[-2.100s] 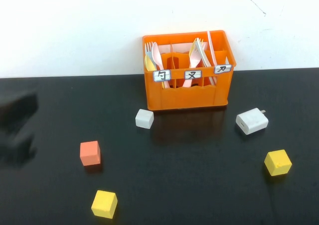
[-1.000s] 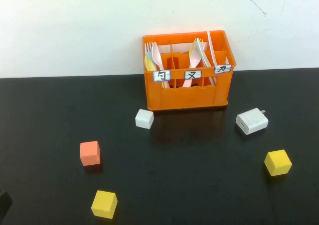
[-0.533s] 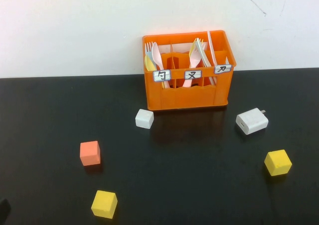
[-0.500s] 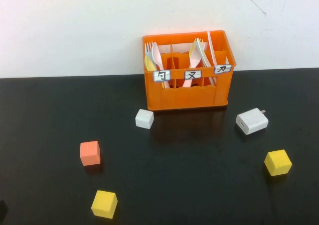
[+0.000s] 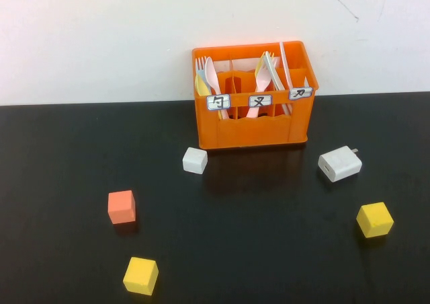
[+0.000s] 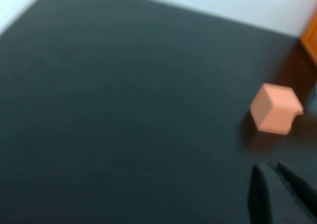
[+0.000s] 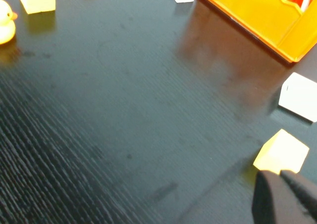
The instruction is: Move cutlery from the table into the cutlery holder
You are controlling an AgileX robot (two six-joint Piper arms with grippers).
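Observation:
The orange cutlery holder (image 5: 255, 126) stands at the back of the black table (image 5: 269, 237), against the white wall. Cutlery stands in it: a pale blue fork (image 5: 200, 67), a pink spoon (image 5: 212, 77) and a yellow spoon (image 5: 201, 86) in its left compartment, pink pieces (image 5: 261, 75) in the middle, and a pale knife (image 5: 286, 65) on the right. I see no cutlery lying on the table. Neither gripper shows in the high view. The left gripper (image 6: 270, 184) hangs shut and empty near an orange cube (image 6: 275, 107). The right gripper (image 7: 277, 189) hangs shut and empty beside a yellow cube (image 7: 282, 152).
On the table lie a white cube (image 5: 195, 160), a white charger plug (image 5: 339, 163), an orange cube (image 5: 121, 206) and two yellow cubes (image 5: 140, 276) (image 5: 374, 219). The right wrist view also shows the holder (image 7: 247, 11) and a yellow toy duck (image 7: 5, 21).
The dark left arm at the left edge of the high view has drawn back out of view. Nothing on the table has moved.

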